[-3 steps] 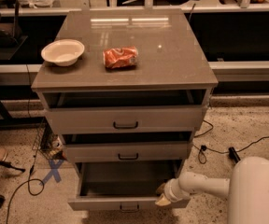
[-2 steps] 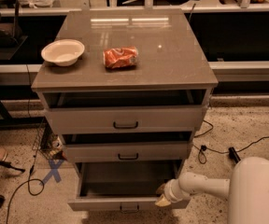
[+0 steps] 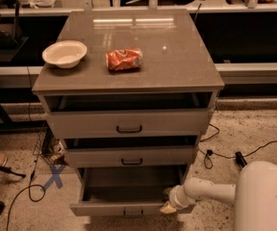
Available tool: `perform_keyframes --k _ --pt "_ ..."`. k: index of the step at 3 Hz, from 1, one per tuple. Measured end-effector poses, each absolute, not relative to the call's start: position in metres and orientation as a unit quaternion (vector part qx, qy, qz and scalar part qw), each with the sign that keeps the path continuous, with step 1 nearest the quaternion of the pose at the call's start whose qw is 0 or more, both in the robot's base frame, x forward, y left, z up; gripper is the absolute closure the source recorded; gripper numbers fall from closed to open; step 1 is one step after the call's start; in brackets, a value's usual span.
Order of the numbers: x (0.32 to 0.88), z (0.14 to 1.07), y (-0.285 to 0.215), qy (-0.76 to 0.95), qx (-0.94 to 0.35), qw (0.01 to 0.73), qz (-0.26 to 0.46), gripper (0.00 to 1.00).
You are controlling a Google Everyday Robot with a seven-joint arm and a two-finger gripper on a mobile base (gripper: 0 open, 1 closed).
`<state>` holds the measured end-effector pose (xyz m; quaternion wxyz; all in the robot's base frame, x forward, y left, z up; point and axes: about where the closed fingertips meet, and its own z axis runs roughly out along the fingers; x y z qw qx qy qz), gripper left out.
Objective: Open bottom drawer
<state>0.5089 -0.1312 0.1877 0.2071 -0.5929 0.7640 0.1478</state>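
The bottom drawer (image 3: pixel 124 209) of the grey-beige cabinet stands pulled far out, its plain grey inside showing and its small black bar handle (image 3: pixel 132 212) at the lower edge of the view. My gripper (image 3: pixel 169 207) is at the drawer's right front corner, on the end of my white arm (image 3: pixel 210 191) that reaches in from the lower right. The middle drawer (image 3: pixel 129 156) and the top drawer (image 3: pixel 128 123) above it are each pulled out a little.
On the cabinet top (image 3: pixel 177 61) lie a white bowl (image 3: pixel 64 53) and a red drink can (image 3: pixel 124 59). Cables (image 3: pixel 225 148) run over the floor at the right. A blue X mark (image 3: pixel 54 175) and a cord are on the floor at the left.
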Motion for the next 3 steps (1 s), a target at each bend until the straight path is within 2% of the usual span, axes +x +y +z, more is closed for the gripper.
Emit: perform_keyframes --k 1,3 --pt "0.508 0.187 -0.130 0.764 -0.593 0.206 0.149 0.00" --pt "0.485 0.173 -0.124 0.750 -0.624 0.139 0.170 0.00"
